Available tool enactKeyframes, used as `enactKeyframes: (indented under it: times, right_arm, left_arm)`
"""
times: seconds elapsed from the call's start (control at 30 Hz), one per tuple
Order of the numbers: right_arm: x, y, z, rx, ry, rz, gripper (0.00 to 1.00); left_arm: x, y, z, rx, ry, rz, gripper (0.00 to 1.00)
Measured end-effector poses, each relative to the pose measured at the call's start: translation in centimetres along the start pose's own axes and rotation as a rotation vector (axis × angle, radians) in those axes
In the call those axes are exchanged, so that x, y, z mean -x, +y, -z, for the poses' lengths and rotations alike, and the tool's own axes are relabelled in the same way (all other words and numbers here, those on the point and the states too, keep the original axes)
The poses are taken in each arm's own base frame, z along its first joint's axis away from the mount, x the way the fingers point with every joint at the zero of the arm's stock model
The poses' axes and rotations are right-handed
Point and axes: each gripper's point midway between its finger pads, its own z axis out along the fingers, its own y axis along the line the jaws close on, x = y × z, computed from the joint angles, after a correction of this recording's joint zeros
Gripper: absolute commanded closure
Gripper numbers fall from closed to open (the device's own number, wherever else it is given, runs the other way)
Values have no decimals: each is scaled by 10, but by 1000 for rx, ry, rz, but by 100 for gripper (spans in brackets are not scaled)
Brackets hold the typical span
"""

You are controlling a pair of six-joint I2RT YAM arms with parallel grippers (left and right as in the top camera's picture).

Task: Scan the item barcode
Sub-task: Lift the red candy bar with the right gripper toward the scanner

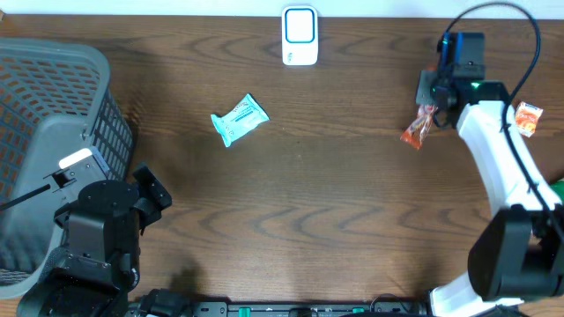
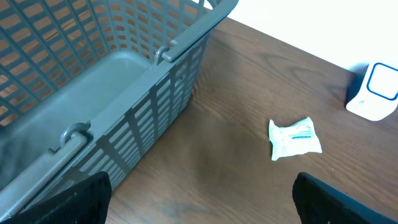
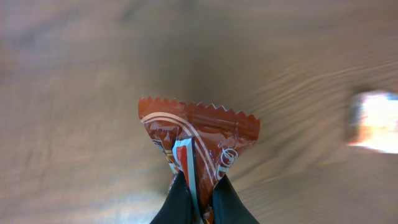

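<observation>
Pinched between the two fingers of my right hand is an orange packet. The hand is closed tight on one crimped end, and the rest of the wrapper fans out beyond the fingertips with its zigzag edge farthest from me. Behind it the table is smeared with blur, so I think the packet is lifted clear of the wood, but I cannot be sure. From overhead, that hand and its packet sit toward the far right of the table, well apart from the white scanner, which stands at the far edge near the middle. A pale blur at the right of my right wrist view may be another small orange packet, which lies at the right edge, just beyond my right arm. A teal pack lies flat left of centre, between the scanner and the grey basket that fills the left side. My left hand hangs beside the basket with its fingers spread wide and nothing between them, looking out across the wood toward the teal pack.
</observation>
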Motion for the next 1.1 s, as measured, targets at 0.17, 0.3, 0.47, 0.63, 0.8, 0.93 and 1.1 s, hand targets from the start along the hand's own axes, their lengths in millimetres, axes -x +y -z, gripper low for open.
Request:
enactKeyframes:
  times: [0.17, 0.3, 0.47, 0.63, 0.8, 0.93, 1.1]
  right_arm:
    - [17, 1, 17, -255, -140, -38, 99]
    - [13, 10, 19, -427, -203, -12, 99]
    - [-4, 25, 13, -604, -254, 28, 99]
    - [-27, 51, -2, -657, -266, 102, 99]
    - [-56, 87, -15, -645, -259, 213, 98]
    - [-68, 117, -10, -598, -279, 265, 98]
    - [-76, 149, 2, -528, -315, 282, 98]
  left_arm:
    - [0, 0, 0, 0, 0, 0, 7]
    - [0, 0, 0, 0, 0, 0, 7]
    - [0, 0, 0, 0, 0, 0, 7]
    - [0, 0, 0, 0, 0, 0, 7]
    - [0, 0, 0, 0, 0, 0, 7]
    - [0, 0, 0, 0, 0, 0, 7]
    - [0, 0, 0, 0, 0, 0, 7]
